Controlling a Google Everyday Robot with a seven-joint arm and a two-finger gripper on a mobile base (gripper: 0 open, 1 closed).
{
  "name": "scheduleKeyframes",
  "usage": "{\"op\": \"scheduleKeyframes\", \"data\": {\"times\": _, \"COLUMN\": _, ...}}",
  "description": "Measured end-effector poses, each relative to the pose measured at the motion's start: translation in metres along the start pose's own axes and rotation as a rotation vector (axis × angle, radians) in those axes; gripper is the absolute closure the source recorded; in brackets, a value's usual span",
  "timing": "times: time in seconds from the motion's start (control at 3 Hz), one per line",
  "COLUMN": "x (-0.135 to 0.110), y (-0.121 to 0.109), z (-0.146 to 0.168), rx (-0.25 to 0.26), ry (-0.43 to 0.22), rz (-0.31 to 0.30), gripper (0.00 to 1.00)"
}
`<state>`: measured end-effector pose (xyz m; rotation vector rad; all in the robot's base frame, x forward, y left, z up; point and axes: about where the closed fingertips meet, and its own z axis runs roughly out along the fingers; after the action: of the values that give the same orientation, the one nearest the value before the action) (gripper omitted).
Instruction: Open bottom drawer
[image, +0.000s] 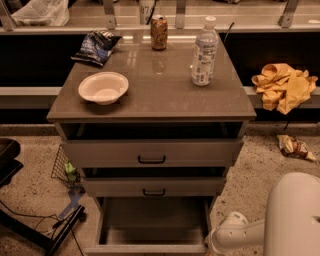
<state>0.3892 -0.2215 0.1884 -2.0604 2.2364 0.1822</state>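
Note:
The bottom drawer (155, 220) of the grey-beige cabinet stands pulled far out, and its plain grey inside shows. Its front panel (145, 248) lies at the picture's lower edge, and its handle is out of view. My gripper (216, 244) is at the end of the white arm (240, 231), low down by the drawer's right front corner and mostly cut off by the lower edge.
The middle drawer (154, 186) and top drawer (151, 152) are each pulled out a little. On the cabinet top stand a white bowl (103, 87), a water bottle (204, 52), a can (159, 32) and a chip bag (96, 46). A yellow cloth (284, 85) lies to the right and cables (30, 222) to the left.

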Motion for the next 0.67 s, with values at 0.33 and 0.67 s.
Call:
{"op": "scheduleKeyframes", "data": {"times": 0.33, "x": 0.0183, "y": 0.0334, "z": -0.0069, "rx": 0.008, "ry": 0.039, "rz": 0.046, "gripper": 1.0}}
{"op": "scheduleKeyframes", "data": {"times": 0.67, "x": 0.0183, "y": 0.0335, "z": -0.0068, "rx": 0.008, "ry": 0.038, "rz": 0.046, "gripper": 1.0}}
